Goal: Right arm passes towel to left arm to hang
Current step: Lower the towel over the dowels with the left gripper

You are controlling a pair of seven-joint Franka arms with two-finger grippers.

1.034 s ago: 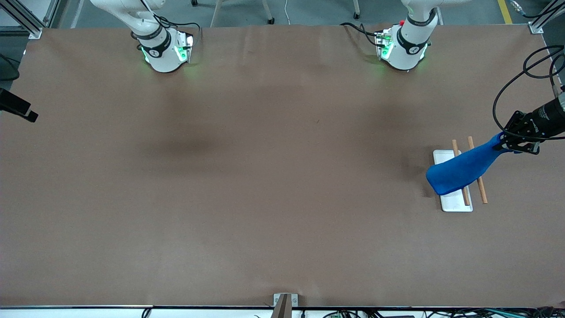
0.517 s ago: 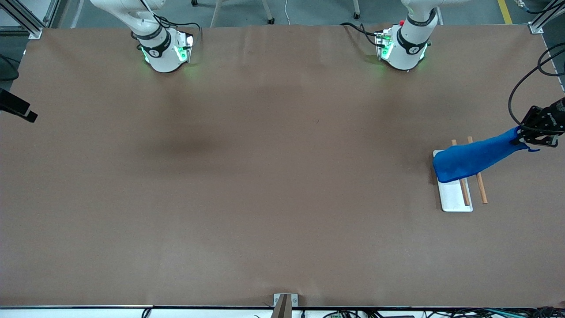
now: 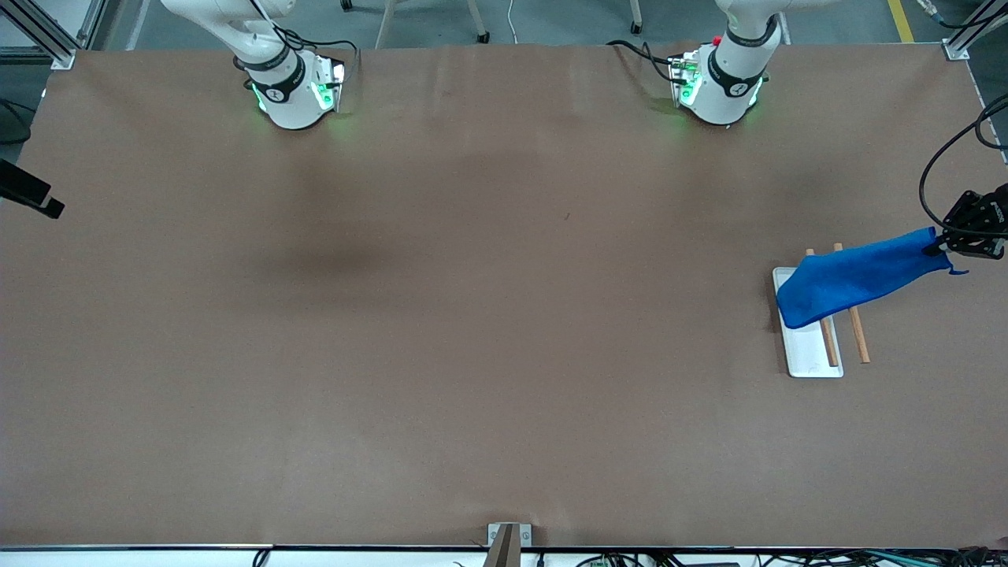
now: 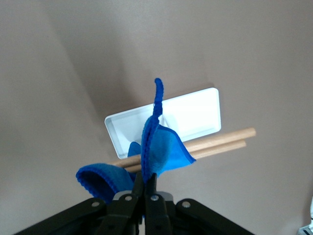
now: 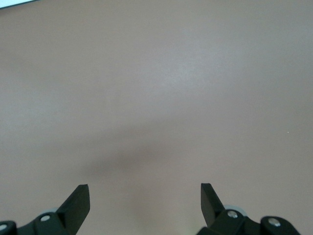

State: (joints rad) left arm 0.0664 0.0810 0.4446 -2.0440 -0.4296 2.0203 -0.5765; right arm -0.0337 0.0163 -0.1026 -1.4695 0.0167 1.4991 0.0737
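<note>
- The right gripper (image 5: 142,200) waits with its fingers spread wide and empty over bare table (image 3: 441,331) at the right arm's end — plenty of open room there.
- The rack (image 3: 813,346) — a white tray with two wooden rods (image 3: 858,339) — stands toward the left arm's end, near the table's edge.
- The towel (image 3: 854,276) hangs limp across the rods, one end pinched, the other drooping over the tray; it looks light, soft and likely to slide.
- The left gripper (image 3: 949,244) is clamped on the towel's corner, up over the table's edge; a hold near a corner seems best.
</note>
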